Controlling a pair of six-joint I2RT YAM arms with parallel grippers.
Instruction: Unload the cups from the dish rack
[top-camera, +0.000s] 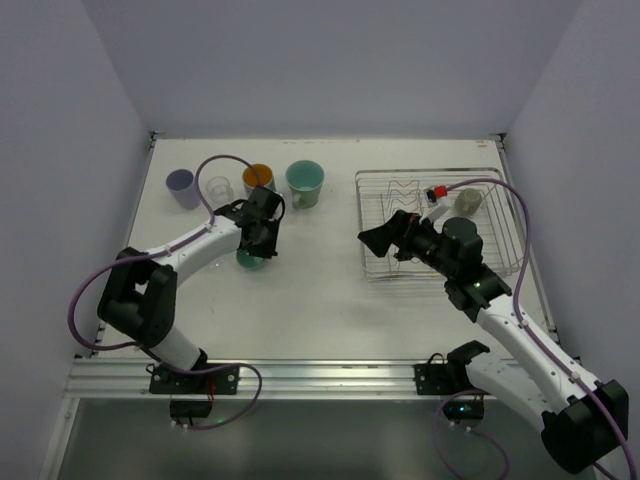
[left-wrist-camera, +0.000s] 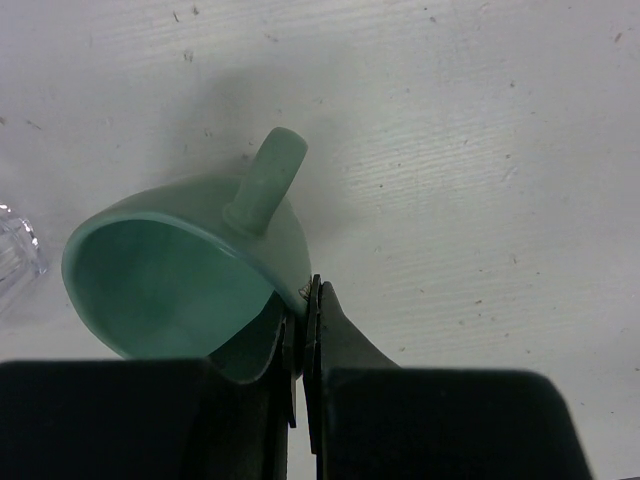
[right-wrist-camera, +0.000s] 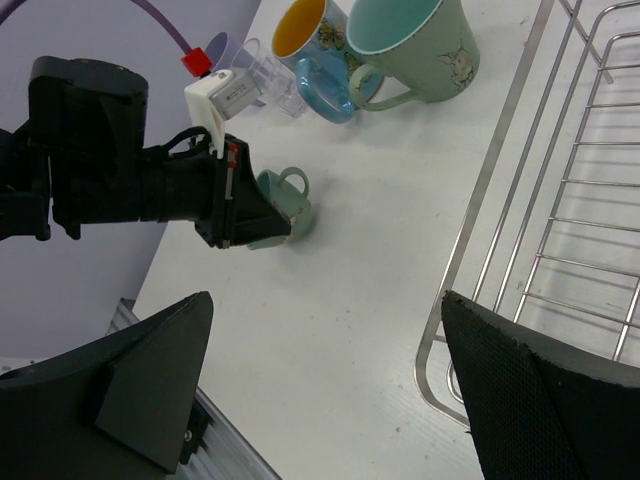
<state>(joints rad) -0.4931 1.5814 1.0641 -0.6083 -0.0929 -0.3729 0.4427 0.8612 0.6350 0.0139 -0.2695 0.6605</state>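
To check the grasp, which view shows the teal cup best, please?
Left wrist: the teal cup is close, rim pinched by the left tool. Right wrist shows it small; the top view mostly hides it.

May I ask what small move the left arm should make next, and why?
Probably rotate the left end effector to level the small teal handled cup onto the white table; it pinches the rim with the cup tilted, so releasing now might tip it.
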